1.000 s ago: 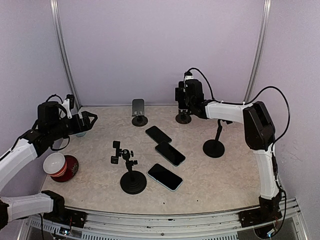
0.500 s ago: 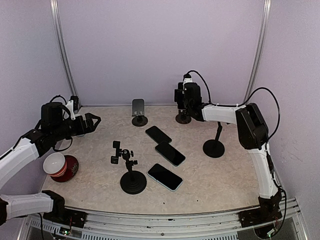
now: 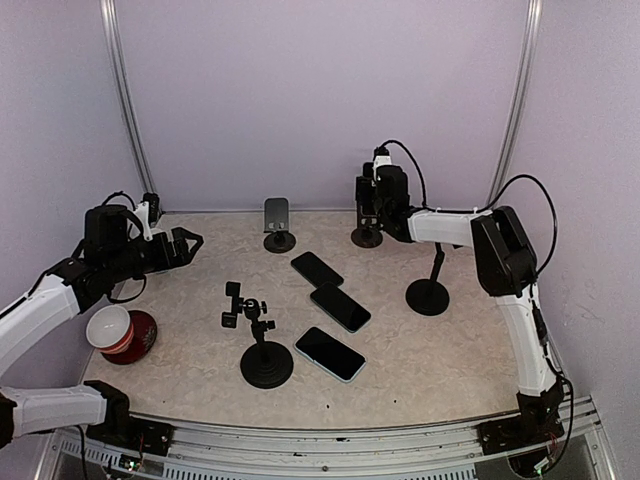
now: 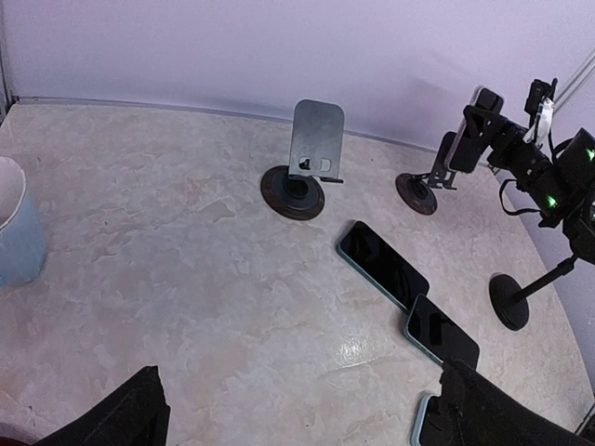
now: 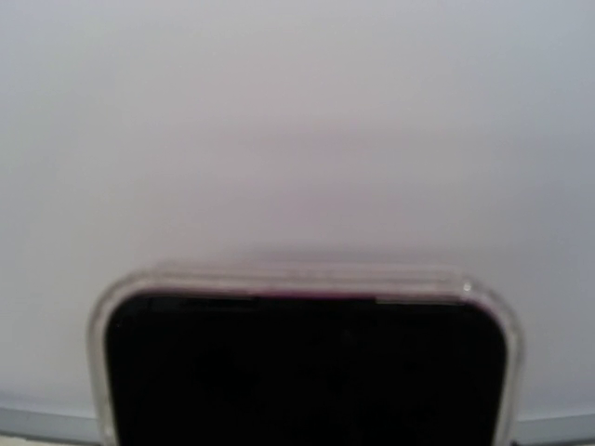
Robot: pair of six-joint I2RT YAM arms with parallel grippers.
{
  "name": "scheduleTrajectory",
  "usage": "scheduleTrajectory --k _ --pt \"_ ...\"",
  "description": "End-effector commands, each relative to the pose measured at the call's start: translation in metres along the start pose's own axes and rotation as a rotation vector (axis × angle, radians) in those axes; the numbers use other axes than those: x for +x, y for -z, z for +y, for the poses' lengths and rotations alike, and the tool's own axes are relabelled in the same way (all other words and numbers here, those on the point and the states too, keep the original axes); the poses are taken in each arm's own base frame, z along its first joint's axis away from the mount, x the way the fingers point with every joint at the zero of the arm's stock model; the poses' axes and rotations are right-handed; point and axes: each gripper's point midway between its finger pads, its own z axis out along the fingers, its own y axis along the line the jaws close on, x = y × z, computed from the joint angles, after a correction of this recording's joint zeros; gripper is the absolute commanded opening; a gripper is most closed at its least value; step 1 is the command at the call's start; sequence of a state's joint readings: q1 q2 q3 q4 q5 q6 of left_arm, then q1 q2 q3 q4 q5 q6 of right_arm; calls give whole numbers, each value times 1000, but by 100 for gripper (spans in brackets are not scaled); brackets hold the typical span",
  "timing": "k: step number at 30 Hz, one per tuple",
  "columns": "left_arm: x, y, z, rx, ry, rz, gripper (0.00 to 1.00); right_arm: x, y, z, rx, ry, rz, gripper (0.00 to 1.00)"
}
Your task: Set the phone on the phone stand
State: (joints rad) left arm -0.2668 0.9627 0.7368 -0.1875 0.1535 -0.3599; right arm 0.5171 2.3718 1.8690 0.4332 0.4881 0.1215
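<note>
RIGHT ARM AT THE STAND: At the far edge of the marbled table (image 3: 190, 300), upper right of centre seen from overhead, the right gripper (image 3: 368, 198) sits just right of an upright phone (image 4: 472, 130) poised over a small black phone stand (image 4: 418, 190). It is gripping the phone. The left gripper (image 3: 190, 243) hangs wide open and empty at the left. The phone's glossy black glass and clear, round-cornered case look slippery. Released off-centre, it could slide from the thin cradle or topple the light, disc-footed stand.
</note>
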Motion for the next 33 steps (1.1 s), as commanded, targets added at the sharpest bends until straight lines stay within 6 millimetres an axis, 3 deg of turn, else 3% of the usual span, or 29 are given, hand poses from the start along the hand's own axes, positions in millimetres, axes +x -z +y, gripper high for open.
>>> scheduleTrajectory --k 1,33 --pt "3 -3 1 12 7 3 99 -25 -5 -2 -15 -37 -100 54" --pt "1 -3 5 4 12 -2 99 16 -10 5 -77 -30 -47 54"
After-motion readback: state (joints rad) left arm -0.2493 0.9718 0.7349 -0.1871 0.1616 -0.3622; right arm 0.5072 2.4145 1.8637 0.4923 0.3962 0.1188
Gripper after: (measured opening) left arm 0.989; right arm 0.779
